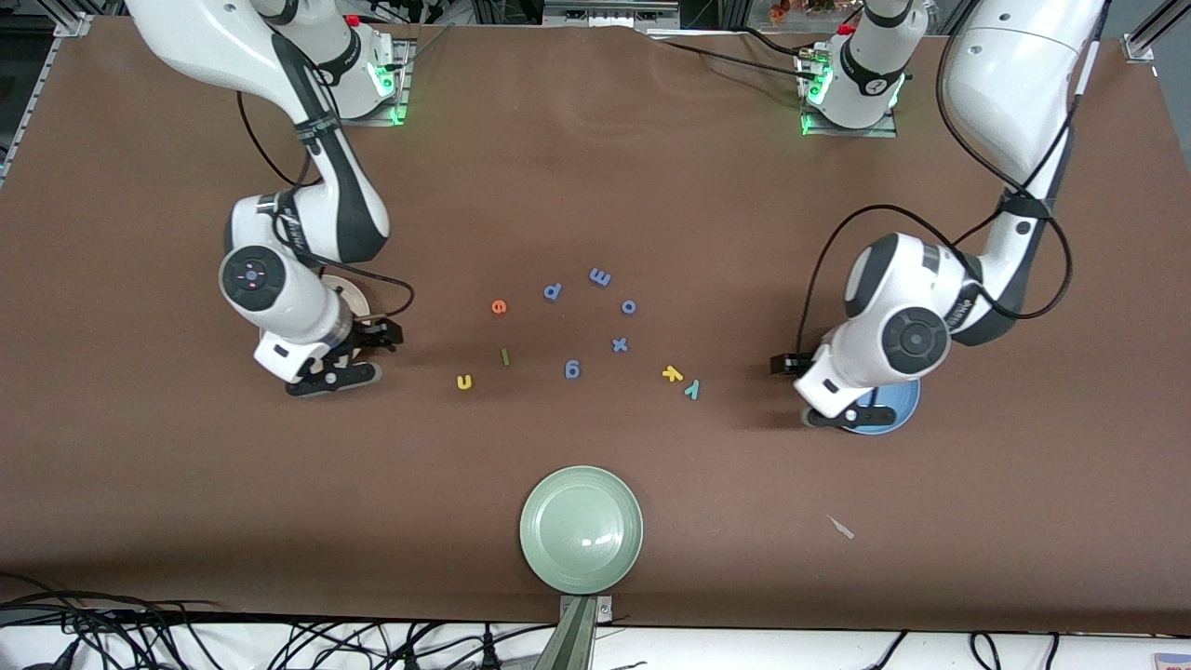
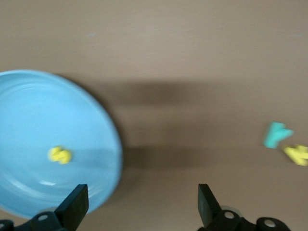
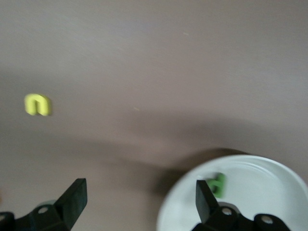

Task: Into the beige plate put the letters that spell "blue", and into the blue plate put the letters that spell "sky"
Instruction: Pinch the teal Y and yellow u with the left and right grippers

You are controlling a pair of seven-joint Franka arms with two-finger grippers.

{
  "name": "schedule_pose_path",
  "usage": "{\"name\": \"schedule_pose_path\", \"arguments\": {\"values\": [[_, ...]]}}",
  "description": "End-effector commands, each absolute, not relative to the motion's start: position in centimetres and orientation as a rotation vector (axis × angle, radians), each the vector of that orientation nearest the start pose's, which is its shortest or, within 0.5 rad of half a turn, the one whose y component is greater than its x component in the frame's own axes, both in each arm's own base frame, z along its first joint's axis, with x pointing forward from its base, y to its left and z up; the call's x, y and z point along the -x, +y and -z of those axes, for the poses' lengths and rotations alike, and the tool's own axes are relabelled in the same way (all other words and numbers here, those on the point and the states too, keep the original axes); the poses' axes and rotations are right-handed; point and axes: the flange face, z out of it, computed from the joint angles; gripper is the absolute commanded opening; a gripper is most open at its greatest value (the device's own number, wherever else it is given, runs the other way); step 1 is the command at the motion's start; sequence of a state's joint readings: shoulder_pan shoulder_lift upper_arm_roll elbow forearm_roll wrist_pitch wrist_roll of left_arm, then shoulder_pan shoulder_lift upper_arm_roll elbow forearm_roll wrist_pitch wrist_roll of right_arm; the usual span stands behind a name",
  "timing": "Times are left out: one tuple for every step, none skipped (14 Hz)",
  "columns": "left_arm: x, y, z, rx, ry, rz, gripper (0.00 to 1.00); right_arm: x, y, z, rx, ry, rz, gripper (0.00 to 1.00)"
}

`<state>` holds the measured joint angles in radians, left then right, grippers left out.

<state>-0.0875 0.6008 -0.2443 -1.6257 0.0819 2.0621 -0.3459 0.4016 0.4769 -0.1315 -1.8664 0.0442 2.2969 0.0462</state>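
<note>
A yellow s is seen lying inside the blue plate, and a green b inside the beige plate; each appears to have been dropped there as the first letter of its word. The left gripper is held over the rim of the blue plate with its jaws spread apart and nothing between them; the right gripper is held over the rim of the beige plate, likewise spread and empty. The other wanted letters are left on the brown table: the orange e, the olive l bar and the yellow u lie toward the right arm's end, the yellow k and teal y toward the left arm's end. Blue letters lie between them, and a pale green plate sits nearer the front camera. In the front view both plates are largely hidden by the arms, so their contents are shown only by the wrist views; the full spread of letters is shown only from the front.
</note>
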Motion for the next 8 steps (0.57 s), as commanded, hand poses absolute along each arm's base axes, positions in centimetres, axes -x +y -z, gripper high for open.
{"name": "schedule_pose_path", "arguments": {"values": [[-64.8, -26.3, -25.0, 3.165, 0.161, -0.175, 1.00, -62.8, 21.6, -24.2, 3.141, -0.210, -0.058, 1.00], [-64.0, -28.9, -23.9, 3.171, 0.211, -0.149, 1.00, -63.1, 23.0, -23.8, 3.137, -0.182, -0.049, 1.00], [-64.1, -29.8, -23.2, 3.192, 0.225, -0.087, 1.00, -63.2, 24.3, -23.2, 3.142, -0.170, -0.041, 1.00], [-64.5, -30.0, -22.3, 3.212, 0.229, -0.030, 1.00, -63.3, 25.6, -22.6, 3.141, -0.163, -0.038, 1.00], [-64.6, -30.4, -21.2, 3.224, 0.233, -0.003, 1.00, -63.2, 26.8, -21.6, 3.147, -0.166, -0.043, 1.00], [-64.1, -31.2, -20.2, 3.226, 0.252, -0.005, 1.00, -63.6, 27.9, -21.0, 3.146, -0.166, -0.028, 1.00], [-63.8, -31.7, -19.7, 3.222, 0.268, -0.011, 0.97, -64.3, 28.5, -20.8, 3.145, -0.146, -0.009, 1.00], [-63.8, -31.7, -19.5, 3.196, 0.305, 0.005, 0.93, -64.6, 28.9, -20.2, 3.146, -0.138, -0.005, 1.00]]}}
